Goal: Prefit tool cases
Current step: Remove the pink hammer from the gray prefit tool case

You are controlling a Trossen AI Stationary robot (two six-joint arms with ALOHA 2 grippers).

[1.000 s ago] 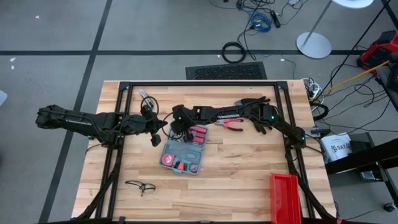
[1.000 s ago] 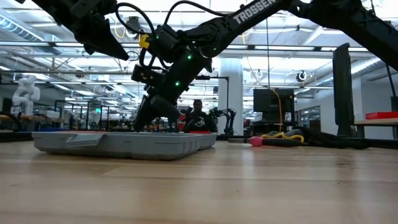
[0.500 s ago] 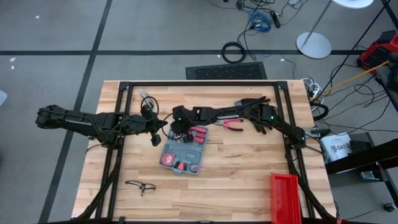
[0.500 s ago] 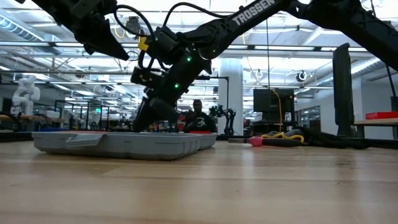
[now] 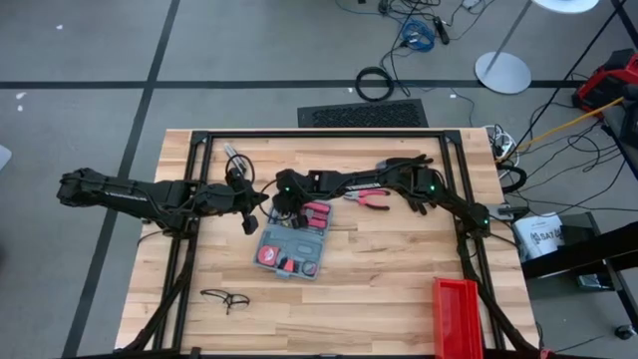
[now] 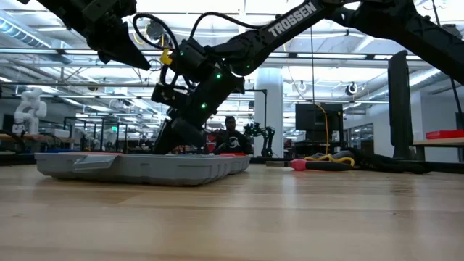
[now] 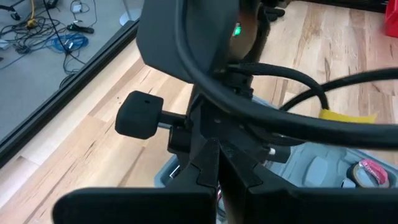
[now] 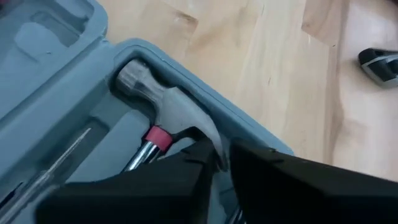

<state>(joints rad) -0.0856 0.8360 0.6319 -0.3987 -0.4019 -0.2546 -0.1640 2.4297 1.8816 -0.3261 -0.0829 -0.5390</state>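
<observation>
Right gripper (image 8: pixel 221 158) jaws narrow, possibly pinching claw hammer (image 8: pixel 165 106) at tool case (image 5: pixel 291 245) twelve o'clock; needed level, gentle seating. Left gripper (image 5: pixel 252 220) shut, idle at nine.

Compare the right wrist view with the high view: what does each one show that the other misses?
Only the right wrist view shows the hammer lying in the tool case's tray, metal head near a corner, with the right gripper just above it, fingers nearly together.

Only the high view shows the whole table: the left gripper beside the case, pliers, glasses and a red bin.

Both show the open case and the wooden tabletop.
</observation>
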